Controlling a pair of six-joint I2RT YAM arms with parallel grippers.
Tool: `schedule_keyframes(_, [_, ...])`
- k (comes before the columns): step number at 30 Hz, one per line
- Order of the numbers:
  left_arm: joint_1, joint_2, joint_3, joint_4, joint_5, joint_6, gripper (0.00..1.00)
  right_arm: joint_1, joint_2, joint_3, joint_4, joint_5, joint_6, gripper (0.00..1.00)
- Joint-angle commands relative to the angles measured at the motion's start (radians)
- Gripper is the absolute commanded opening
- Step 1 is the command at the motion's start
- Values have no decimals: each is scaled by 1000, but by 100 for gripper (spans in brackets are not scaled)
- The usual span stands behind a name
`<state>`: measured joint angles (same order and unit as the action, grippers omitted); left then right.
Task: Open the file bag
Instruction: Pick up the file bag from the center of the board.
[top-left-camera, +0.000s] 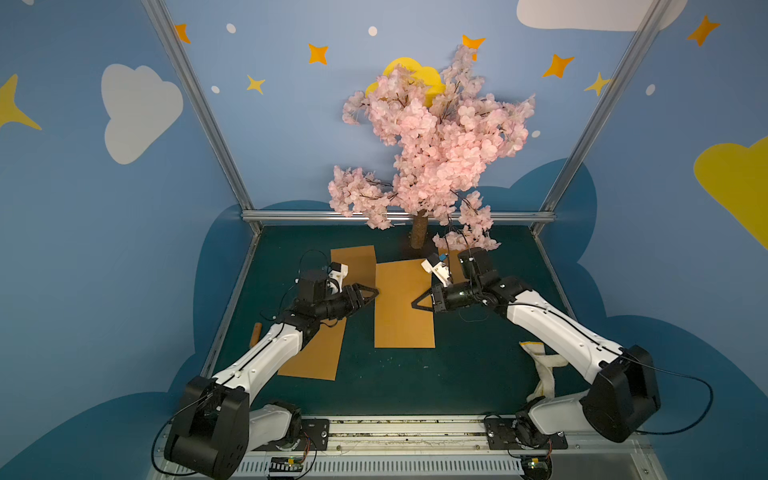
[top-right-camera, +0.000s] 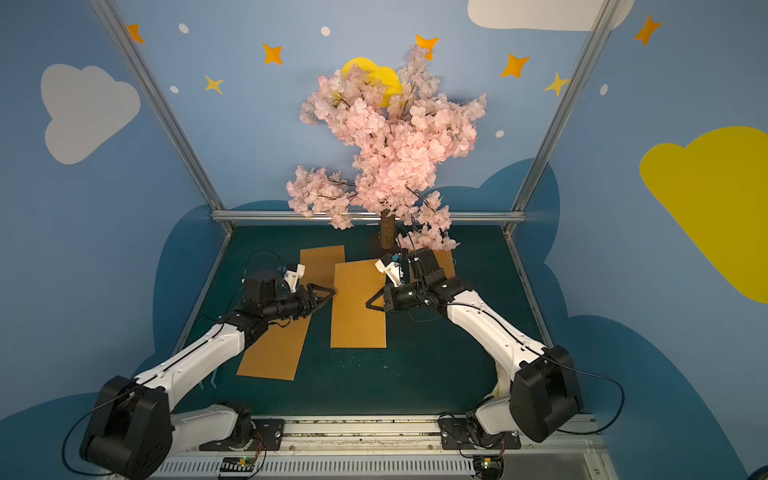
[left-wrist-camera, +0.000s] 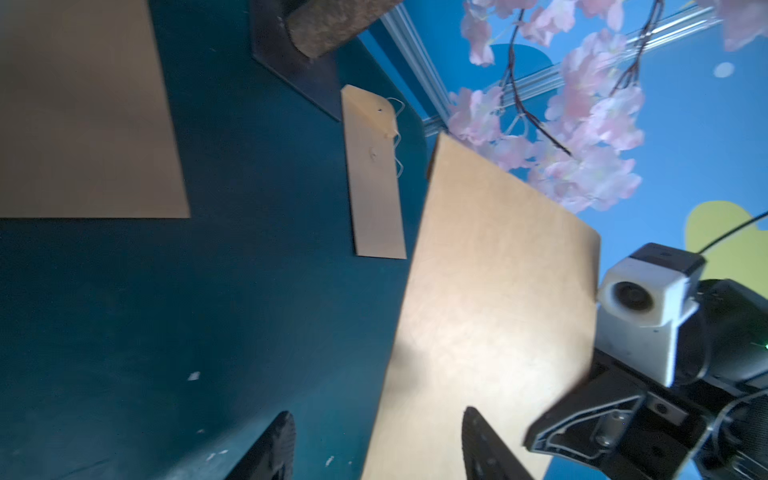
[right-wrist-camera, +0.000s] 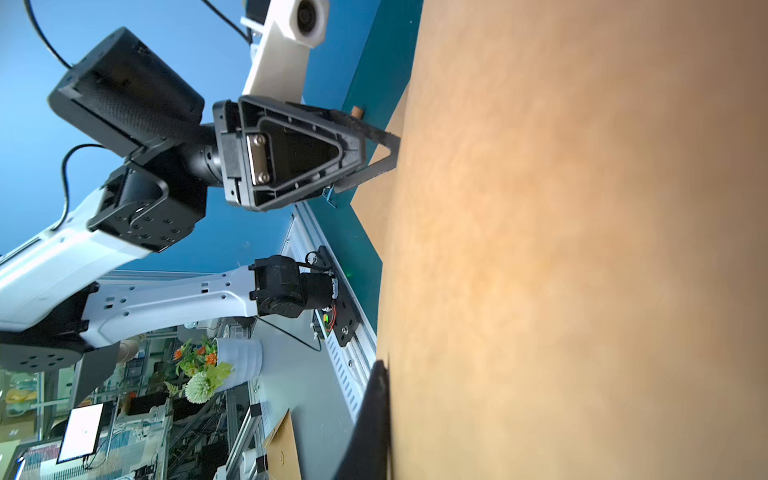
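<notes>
A brown file bag (top-left-camera: 403, 316) (top-right-camera: 357, 320) lies lengthwise mid-table in both top views. My right gripper (top-left-camera: 413, 303) (top-right-camera: 368, 303) is shut on its right edge. In the right wrist view the bag (right-wrist-camera: 582, 249) fills the right half of the frame, one black finger (right-wrist-camera: 374, 415) is pressed flat against it, and the other finger is hidden behind it. My left gripper (top-left-camera: 376, 293) (top-right-camera: 332, 291) stands open at the bag's left edge. In the left wrist view the bag (left-wrist-camera: 490, 291) is raised and tilted off the green mat, and its edge runs between the parted fingers of my left gripper (left-wrist-camera: 378, 440).
A second brown bag (top-left-camera: 316, 353) lies under my left arm. A smaller one with a string (left-wrist-camera: 374, 178) sits by the tree trunk (top-left-camera: 419, 235), whose pink branches overhang my right wrist. A white cloth (top-left-camera: 544, 365) lies under the right arm, and a brown cylinder (top-left-camera: 255, 332) sits by the left rail.
</notes>
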<state>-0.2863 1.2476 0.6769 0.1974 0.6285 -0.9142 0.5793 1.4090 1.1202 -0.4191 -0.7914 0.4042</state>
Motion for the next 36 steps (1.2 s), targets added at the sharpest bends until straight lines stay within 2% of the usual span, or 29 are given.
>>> schedule_keyframes(1, [4,33,29,136,106,-69,64,-4,-20,24,-44,-60,-41,1])
schedule_keyframes(7, [4,78,54,174,128,-82,64,-3,-28,13,1,-83,-22,1])
schedule_keyframes(10, [3,94,61,210,139,-101,60,-4,-12,11,5,-89,-23,2])
schedule_keyframes(11, [3,95,60,226,141,-109,56,-4,-6,8,11,-91,-18,2])
schedule_keyframes(16, [3,97,56,236,135,-116,18,-7,19,-3,51,-88,-3,4])
schedule_keyframes(19, [3,94,52,242,133,-120,3,-12,33,-10,80,-89,13,10])
schedule_keyframes(23, [4,81,39,260,105,-124,2,-15,31,-21,108,-93,37,32])
schedule_keyframes(26, [9,58,15,279,54,-133,3,-15,10,-51,141,-98,63,40])
schedule_keyframes(29, [17,27,-17,314,-4,-151,3,-15,-26,-97,173,-96,91,43])
schedule_keyframes(36, [28,-30,-37,295,-78,-133,3,-15,-117,-204,225,-83,143,43])
